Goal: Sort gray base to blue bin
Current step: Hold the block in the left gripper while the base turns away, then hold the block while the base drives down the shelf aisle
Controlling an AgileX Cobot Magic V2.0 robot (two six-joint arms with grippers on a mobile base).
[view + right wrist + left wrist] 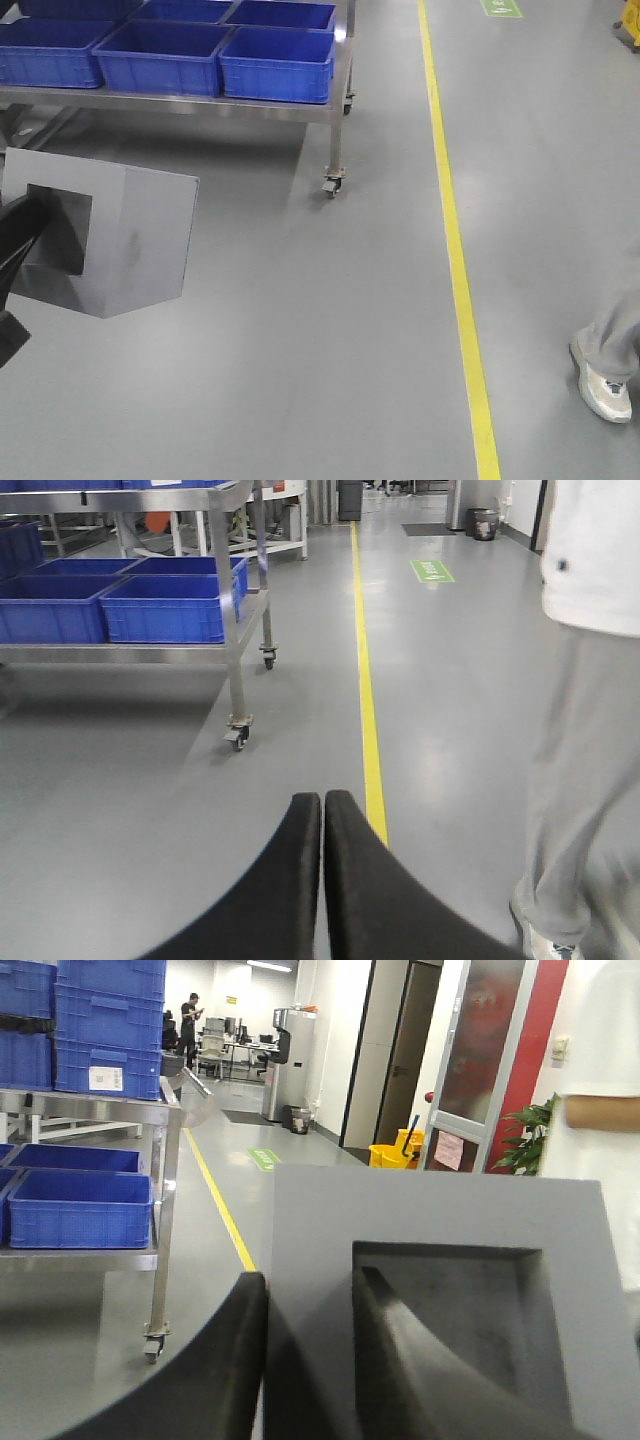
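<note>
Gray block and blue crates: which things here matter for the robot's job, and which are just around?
Job: gray base, gripped by left gripper; blue bins.
Just around: steel cart, yellow floor line, bystander's shoe, mop bucket, shut right gripper.

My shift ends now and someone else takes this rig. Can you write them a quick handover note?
Left pincer: shut on the gray base, one finger in its pocket, one outside.
Right pincer: shut, empty.
Blue bins sit on the steel cart ahead.
Done: base held in the air.
Left: carry it over, release into a blue bin; a person stands to the right.
</note>
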